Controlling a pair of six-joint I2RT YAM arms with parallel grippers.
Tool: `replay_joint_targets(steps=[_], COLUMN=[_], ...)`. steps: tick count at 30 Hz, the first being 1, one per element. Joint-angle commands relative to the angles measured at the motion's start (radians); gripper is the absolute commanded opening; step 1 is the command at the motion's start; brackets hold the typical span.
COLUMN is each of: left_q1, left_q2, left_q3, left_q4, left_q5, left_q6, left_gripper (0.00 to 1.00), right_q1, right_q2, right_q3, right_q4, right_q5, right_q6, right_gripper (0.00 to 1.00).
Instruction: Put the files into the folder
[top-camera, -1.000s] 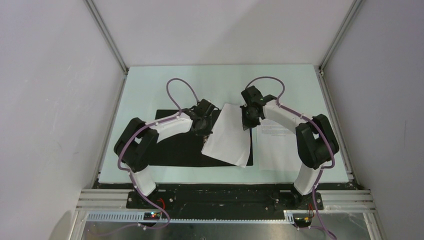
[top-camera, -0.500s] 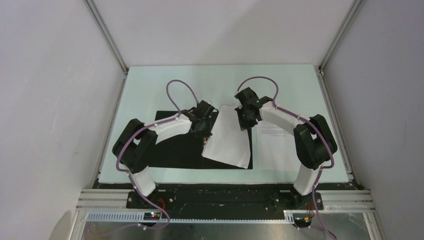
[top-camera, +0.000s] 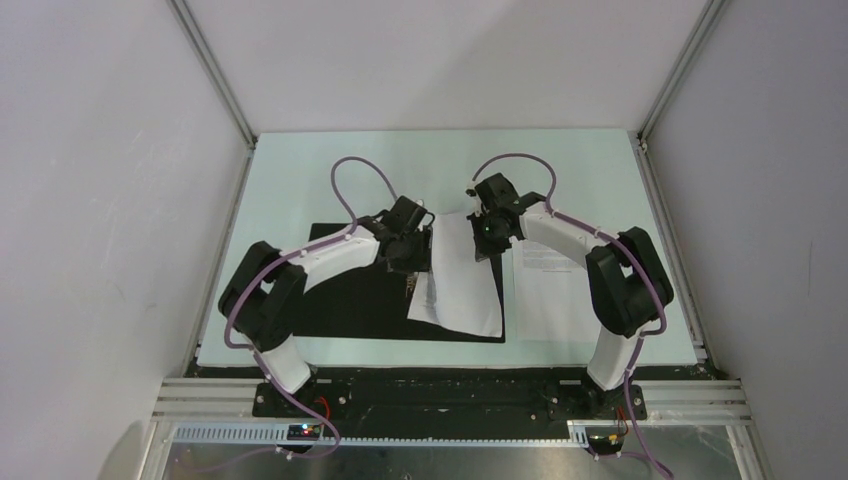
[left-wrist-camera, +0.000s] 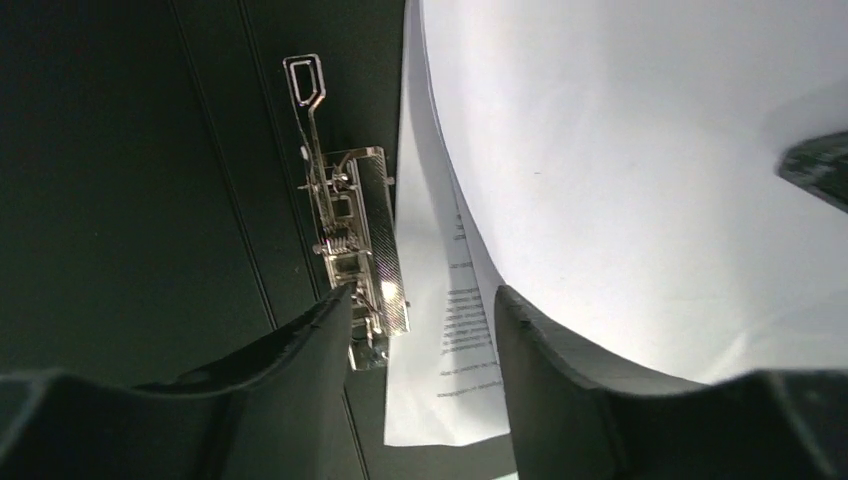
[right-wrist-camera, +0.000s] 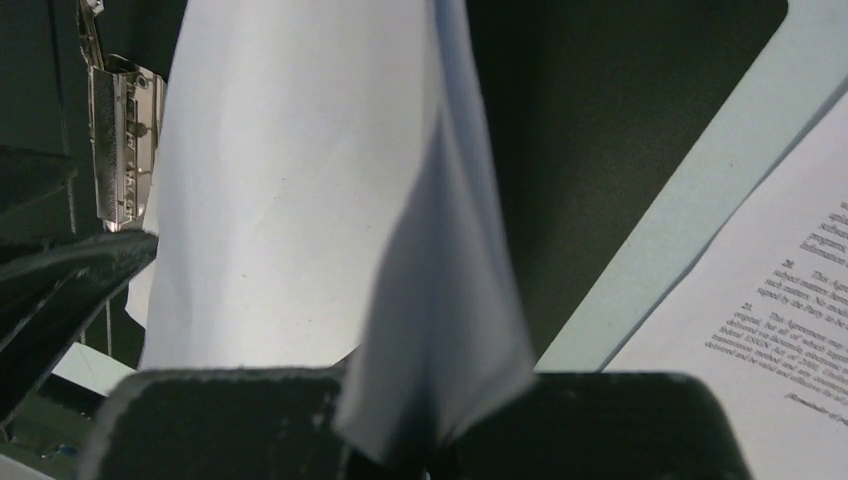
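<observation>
Folder (top-camera: 350, 290): lies open and flat, black inside up, along the near edge of the worktop (top-camera: 300, 180), from left of centre to about the middle.

Left gripper (left-wrist-camera: 422, 305): low over the folder's middle, fingers apart. They straddle the metal clip (left-wrist-camera: 350, 230) and the near corner of the paper, and grip nothing.

Held sheet (top-camera: 465, 290): white, over the folder's right half, its far end lifted and the near end resting on the black. Faint print shows along its left edge in the left wrist view.

Right gripper (right-wrist-camera: 428, 430): fingers clamped on the sheet's right edge, and the paper creases and bows where it is pinched.

Second sheet (top-camera: 548, 295): printed, flat on the bare worktop just right of the folder, toward the near right corner.

Handling, as judged: the paper is very light and limp, sags from a single pinch, and probably slides easily on the folder lining. An edge grip suits it. The flat sheet offers no lip, so its edge likely needs coaxing up first. The clip looks stiff and sprung.
</observation>
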Motion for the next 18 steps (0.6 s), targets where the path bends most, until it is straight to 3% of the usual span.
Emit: replay_joint_targets(steps=[1,14,18], left_q1=[0.01,0.141,0.197], left_q2=[-0.098,-0.316,-0.358], left_q3=[0.039,-0.15,-0.253], left_q4=[0.007,0.006,0.052], left_q5=[0.053,0.079,0.076], left_q6=[0.02,-0.072,-0.179], left_gripper=[0.62,0.66,0.66], right_q1=[-0.024,-0.068,-0.063], right_q2=[0.027,0.042,0.044], right_q3=[0.021,0.022,0.022], right_q4=[0.049,0.059,0.06], right_q5=[-0.084,-0.138,-0.146], right_q6=[0.003,-0.014,-0.031], right_gripper=[0.0,0.0,0.0])
